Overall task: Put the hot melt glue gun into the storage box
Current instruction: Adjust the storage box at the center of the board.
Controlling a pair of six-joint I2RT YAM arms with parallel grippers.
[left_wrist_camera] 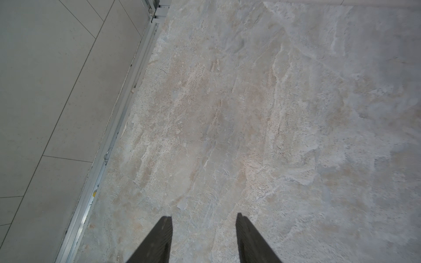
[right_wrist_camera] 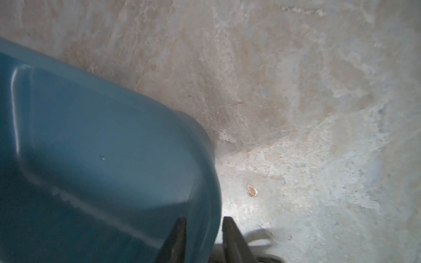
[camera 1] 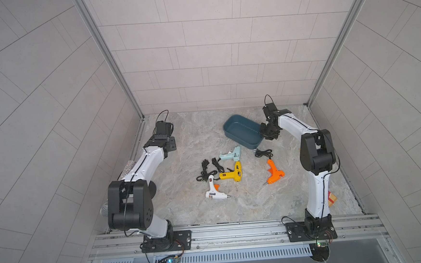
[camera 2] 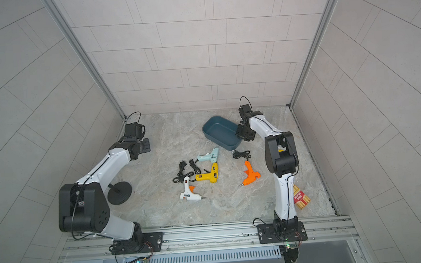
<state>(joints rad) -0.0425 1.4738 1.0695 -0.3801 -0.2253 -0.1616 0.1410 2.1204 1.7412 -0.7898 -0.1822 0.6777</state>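
Observation:
The storage box [camera 1: 239, 130] [camera 2: 219, 130] is a dark teal tub, nothing in it, at the back of the marble table. My right gripper [camera 1: 263, 134] [right_wrist_camera: 204, 218] is shut on the near-right wall of the storage box [right_wrist_camera: 102, 148], one finger inside and one outside. Several hot melt glue guns lie in front of the box: a pale blue one [camera 1: 232, 154], a yellow one [camera 1: 232, 173], a white one [camera 1: 214, 190] and an orange one [camera 1: 273, 174]. My left gripper [camera 1: 171, 142] [left_wrist_camera: 204, 215] hangs open over bare table at the far left, holding nothing.
Black power cords [camera 1: 206, 170] trail left of the guns, and another coil [camera 1: 263, 153] lies between the orange gun and the box. A red-and-yellow carton [camera 2: 301, 198] sits behind my right arm. A black round stand base [camera 2: 119, 192] is near my left arm. Walls close in three sides.

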